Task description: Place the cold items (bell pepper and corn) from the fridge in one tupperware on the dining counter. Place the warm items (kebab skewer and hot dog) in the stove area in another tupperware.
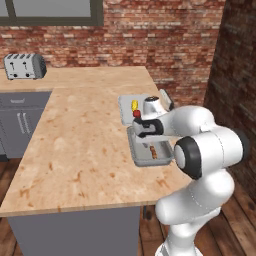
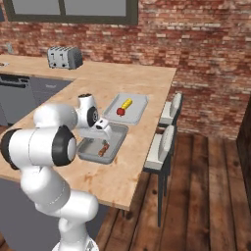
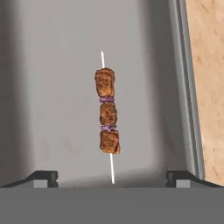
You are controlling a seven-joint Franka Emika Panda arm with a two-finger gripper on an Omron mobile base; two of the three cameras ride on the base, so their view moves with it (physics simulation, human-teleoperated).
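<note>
The beige surface [image 1: 80, 150] carries both trays side by side: the paler tupperware [image 2: 138, 104] holds the corn [image 2: 127, 103] and bell pepper [image 2: 120, 112], and the darker tupperware [image 3: 52, 87] holds the kebab skewer [image 3: 107, 114] lying flat. The fingers [image 3: 43, 177] stand spread wide just above it, gripping nothing — lifting carelessly, they could snag the stick and flick it out, and I see no hot dog in the darker tray — that half looks unfinished

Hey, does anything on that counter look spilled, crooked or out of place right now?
Nothing stands out. The kebab skewer lies flat inside the darker tray, the bell pepper and corn sit in the paler tray, and nothing has spilled on the counter.
</note>
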